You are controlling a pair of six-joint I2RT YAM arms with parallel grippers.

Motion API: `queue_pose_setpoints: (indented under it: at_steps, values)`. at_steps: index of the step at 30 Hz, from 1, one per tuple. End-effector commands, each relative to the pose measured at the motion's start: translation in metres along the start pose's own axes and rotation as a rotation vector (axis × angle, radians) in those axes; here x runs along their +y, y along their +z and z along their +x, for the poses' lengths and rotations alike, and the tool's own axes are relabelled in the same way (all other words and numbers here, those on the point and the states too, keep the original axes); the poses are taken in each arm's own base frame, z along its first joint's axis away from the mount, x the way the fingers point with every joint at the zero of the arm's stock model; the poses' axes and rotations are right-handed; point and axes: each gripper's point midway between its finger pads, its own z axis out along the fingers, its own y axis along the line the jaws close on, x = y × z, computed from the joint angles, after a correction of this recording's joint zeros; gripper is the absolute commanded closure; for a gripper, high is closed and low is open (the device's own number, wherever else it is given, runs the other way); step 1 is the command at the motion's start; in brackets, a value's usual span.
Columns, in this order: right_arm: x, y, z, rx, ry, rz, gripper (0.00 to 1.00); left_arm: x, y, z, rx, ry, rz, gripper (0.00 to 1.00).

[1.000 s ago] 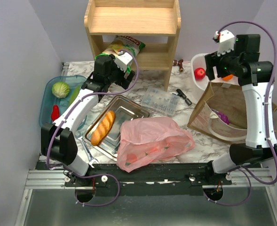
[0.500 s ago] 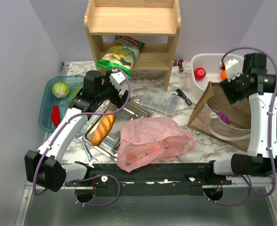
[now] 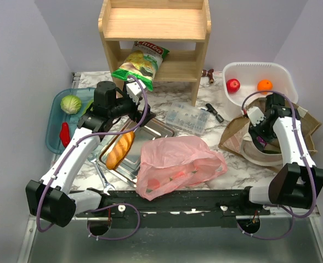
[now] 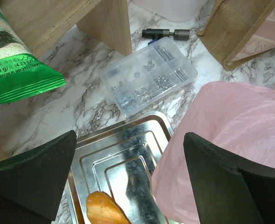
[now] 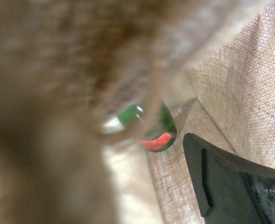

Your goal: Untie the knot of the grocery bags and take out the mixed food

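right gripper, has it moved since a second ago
Yes. The right gripper has come from over the white tub toward the near edge, down into the brown bag.

Grocery bag (image 3: 177, 164): translucent pink, lying slumped against the steel tray (image 3: 150, 129), reddish contents showing through (too blurred to name). Mixed food: cabbage (image 3: 71, 103) and red pepper (image 3: 64, 131) sitting in the blue bin (image 3: 50, 126), crisp packet (image 3: 141, 59) leaning on the shelf (image 3: 156, 24), red fruit (image 3: 233, 85) and orange (image 3: 265, 85) resting in the white tub (image 3: 254, 66).
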Motion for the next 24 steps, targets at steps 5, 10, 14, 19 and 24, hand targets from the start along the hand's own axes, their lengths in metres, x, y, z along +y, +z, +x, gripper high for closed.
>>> queue_pose_setpoints:
  at_steps: [5, 10, 14, 19, 24]
  values:
    - [-0.012, 0.054, 0.004, -0.145, -0.038, -0.107, 0.0, -0.008, -0.006, -0.01, -0.02, 0.01, 0.027, 0.01]
    - [-0.005, 0.057, -0.02, -0.3, -0.077, -0.189, 0.01, -0.008, -0.002, -0.014, -0.013, 0.004, 0.049, 0.01]
    - [-0.015, 0.006, -0.043, -0.475, -0.072, -0.219, 0.03, -0.007, -0.004, -0.019, -0.006, 0.016, 0.049, 0.02]
    - [-0.022, -0.067, -0.061, -0.62, -0.076, -0.203, 0.03, -0.01, -0.006, -0.015, -0.006, 0.003, 0.046, 0.02]
    - [-0.039, -0.048, -0.027, -0.542, -0.025, -0.223, 0.06, -0.009, -0.005, -0.015, -0.004, -0.004, 0.048, 0.02]
